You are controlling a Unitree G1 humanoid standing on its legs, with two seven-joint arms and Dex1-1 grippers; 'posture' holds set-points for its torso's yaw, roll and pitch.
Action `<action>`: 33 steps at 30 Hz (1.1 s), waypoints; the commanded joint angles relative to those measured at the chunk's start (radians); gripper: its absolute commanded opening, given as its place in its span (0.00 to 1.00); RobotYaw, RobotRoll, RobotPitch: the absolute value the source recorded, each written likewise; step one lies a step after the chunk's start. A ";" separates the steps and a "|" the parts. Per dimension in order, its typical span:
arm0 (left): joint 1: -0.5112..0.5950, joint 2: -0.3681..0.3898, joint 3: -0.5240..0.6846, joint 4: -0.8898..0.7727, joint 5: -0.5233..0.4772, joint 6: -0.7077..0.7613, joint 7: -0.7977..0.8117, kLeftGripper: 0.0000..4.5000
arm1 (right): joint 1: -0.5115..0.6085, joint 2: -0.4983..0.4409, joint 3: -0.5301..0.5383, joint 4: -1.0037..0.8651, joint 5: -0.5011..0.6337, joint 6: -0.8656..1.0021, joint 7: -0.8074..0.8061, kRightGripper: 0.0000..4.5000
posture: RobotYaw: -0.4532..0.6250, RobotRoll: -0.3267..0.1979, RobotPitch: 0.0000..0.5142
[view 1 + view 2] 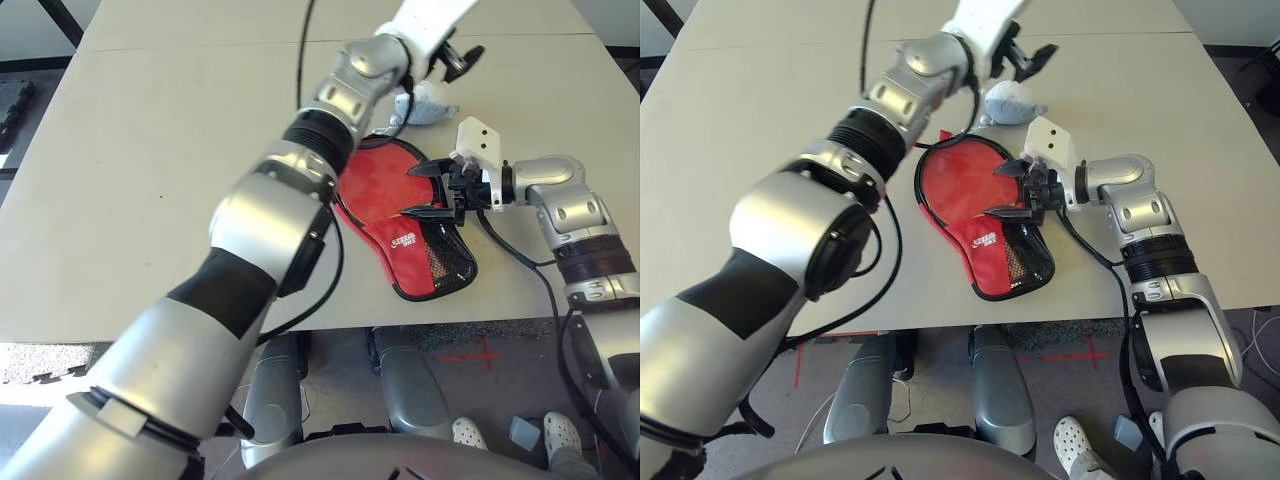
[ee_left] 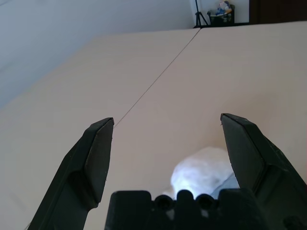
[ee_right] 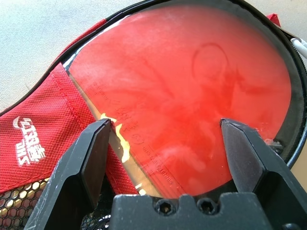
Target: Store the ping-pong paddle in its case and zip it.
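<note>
The red case (image 1: 404,243) lies near the table's front edge, its round end unzipped and laid open. Inside it rests the ping-pong paddle (image 3: 192,91) with its red face up; the handle is hidden under the case's narrow end with the white logo and black mesh pocket (image 1: 447,260). My right gripper (image 1: 410,191) hovers open just over the paddle's face from the right, holding nothing. My left gripper (image 1: 467,58) is open farther back, above a whitish soft bundle (image 2: 206,167), with nothing between its fingers.
The whitish bundle (image 1: 428,103) sits just behind the case. My left forearm crosses the table diagonally from the near left to the far right. A black cable (image 1: 300,60) hangs over the table. The table's front edge (image 1: 420,322) is close to the case.
</note>
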State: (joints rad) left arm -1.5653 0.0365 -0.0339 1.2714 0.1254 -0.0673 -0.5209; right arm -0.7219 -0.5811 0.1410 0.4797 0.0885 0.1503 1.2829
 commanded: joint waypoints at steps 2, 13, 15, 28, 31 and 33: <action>0.101 0.082 -0.020 -0.086 -0.015 0.046 -0.174 0.99 | 0.083 0.011 0.093 0.069 -0.066 0.027 0.004 1.00 | 0.35 0.62 0.48; 0.635 0.230 -0.087 -0.958 -0.143 0.502 -0.413 0.99 | 0.090 0.022 0.086 0.066 -0.057 0.037 -0.012 1.00 | 0.36 0.62 0.52; 0.690 0.239 -0.100 -1.061 -0.157 0.571 -0.408 0.99 | 0.094 0.022 0.086 0.061 -0.055 0.039 -0.013 1.00 | 0.36 0.62 0.53; 0.855 0.205 -0.225 -1.211 -0.180 0.770 -0.295 0.99 | 0.092 0.026 0.086 0.061 -0.052 0.047 -0.018 1.00 | 0.35 0.62 0.56; 0.863 0.209 -0.247 -1.151 -0.156 0.752 -0.256 0.99 | 0.092 0.021 0.082 0.057 -0.050 0.047 -0.017 1.00 | 0.35 0.62 0.56; 0.868 0.216 -0.265 -1.111 -0.137 0.729 -0.238 0.99 | 0.085 0.015 0.072 0.058 -0.045 0.038 -0.016 1.00 | 0.35 0.62 0.56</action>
State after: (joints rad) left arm -0.7213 0.2493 -0.2709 0.1289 -0.0335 0.6755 -0.7717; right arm -0.6952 -0.5709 0.1427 0.4870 0.0897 0.1588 1.2554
